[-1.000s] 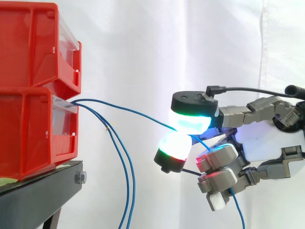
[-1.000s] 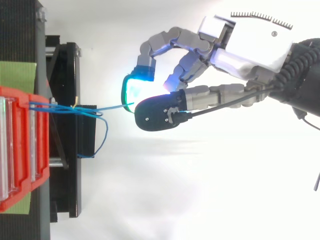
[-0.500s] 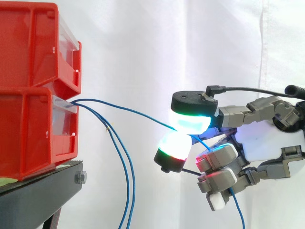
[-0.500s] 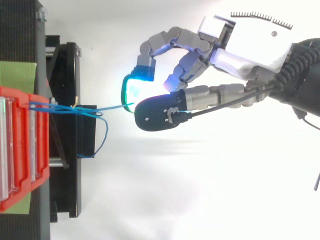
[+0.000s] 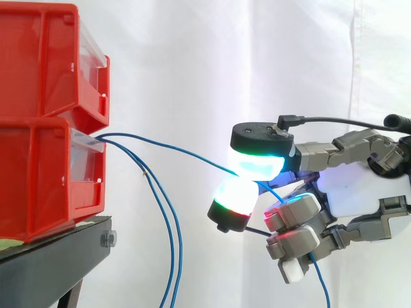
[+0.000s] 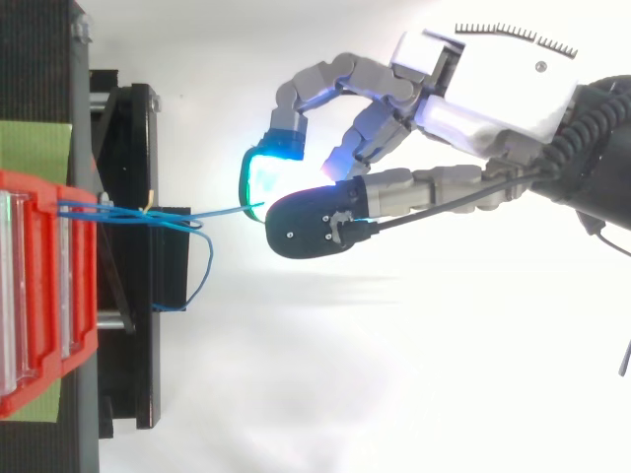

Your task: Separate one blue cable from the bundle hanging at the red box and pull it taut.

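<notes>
Blue cable (image 5: 173,149): one strand, drawn clear of the bundle (image 5: 168,244). It leaves the front of the bin (image 5: 38,179) and runs to the side view's right, dropping slightly, as far as the robot hand (image 5: 359,192). Its free tail comes out below the lower fingers and hangs down.

Bundle: two more blue strands from the same bin front, hanging slack towards the bottom of the side view, well apart from the robot hand.

Bin: red, the lower of two stacked on a black stand (image 5: 51,263), with an upper bin (image 5: 38,58) above it. The cable's fixed end is here.

Robot hand: clamped on the cable, which is pinched between two glowing pads (image 5: 257,163), one above and one below. The other fingers are curled round the tail. In the top view the robot hand (image 6: 473,99) lies to the right of the bin (image 6: 39,296), with the cable (image 6: 222,211) running almost straight between them.

Key relation: the cable's long axis runs from bin to pinch, near level, with the bin on the far side from the palm. The span looks close to straight but has a faint bow, so probably not yet fully taut.

Judgement: separation looks done. What remains is a pull along that axis, straight away from the bin. Risk: the thin strand may slip between the pads
</notes>
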Controlling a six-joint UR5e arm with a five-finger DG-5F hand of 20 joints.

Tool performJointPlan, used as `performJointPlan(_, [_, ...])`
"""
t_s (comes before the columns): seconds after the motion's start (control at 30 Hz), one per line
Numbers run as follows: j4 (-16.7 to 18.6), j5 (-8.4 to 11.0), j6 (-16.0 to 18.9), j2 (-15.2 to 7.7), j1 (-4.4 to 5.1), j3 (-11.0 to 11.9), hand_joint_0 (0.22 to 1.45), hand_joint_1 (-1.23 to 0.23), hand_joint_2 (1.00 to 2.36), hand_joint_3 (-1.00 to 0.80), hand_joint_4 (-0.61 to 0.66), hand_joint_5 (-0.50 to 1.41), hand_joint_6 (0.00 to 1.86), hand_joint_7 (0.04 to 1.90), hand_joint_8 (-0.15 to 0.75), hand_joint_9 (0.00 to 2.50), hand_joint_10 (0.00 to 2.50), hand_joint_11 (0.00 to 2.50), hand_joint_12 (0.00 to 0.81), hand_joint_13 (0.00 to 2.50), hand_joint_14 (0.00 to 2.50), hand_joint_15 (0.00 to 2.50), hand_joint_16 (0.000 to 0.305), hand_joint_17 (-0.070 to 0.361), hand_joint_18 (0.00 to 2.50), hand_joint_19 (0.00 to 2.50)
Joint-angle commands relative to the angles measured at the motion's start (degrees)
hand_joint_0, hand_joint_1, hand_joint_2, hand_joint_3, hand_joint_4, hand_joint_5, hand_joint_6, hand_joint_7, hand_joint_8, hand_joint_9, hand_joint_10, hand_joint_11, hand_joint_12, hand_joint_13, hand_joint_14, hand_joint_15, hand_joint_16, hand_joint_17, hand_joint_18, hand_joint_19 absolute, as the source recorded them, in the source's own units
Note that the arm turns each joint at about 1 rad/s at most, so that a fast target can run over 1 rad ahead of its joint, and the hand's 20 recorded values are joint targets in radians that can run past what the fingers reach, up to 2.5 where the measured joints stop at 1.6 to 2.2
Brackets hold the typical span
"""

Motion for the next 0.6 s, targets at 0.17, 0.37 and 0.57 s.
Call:
performJointPlan(0.17, [0.06, 0.0, 0.0, 0.0, 0.0, 0.01, 0.7, -0.71, 1.03, -0.18, -0.1, -0.2, 0.93, 1.1, 0.255, 1.1, 0.29, 1.59, 0.307, 1.1, 0.0, 1.67, 0.041, 0.093, 0.72, 0.8])
performJointPlan(0.37, [-0.03, 0.0, 0.0, 0.0, 0.0, 0.01, 0.7, -0.71, 1.03, -0.18, -0.1, -0.2, 0.93, 1.1, 0.26, 1.11, 0.29, 1.6, 0.305, 1.1, 0.0, 1.65, 0.041, 0.093, 0.72, 0.8])
performJointPlan(0.57, [0.06, 0.0, 0.0, 0.0, 0.0, -0.08, 0.7, -0.71, 1.03, -0.18, -0.1, -0.2, 0.93, 1.1, 0.256, 1.11, 0.28, 1.59, 0.31, 1.1, 0.0, 1.65, 0.041, 0.093, 0.72, 0.8])
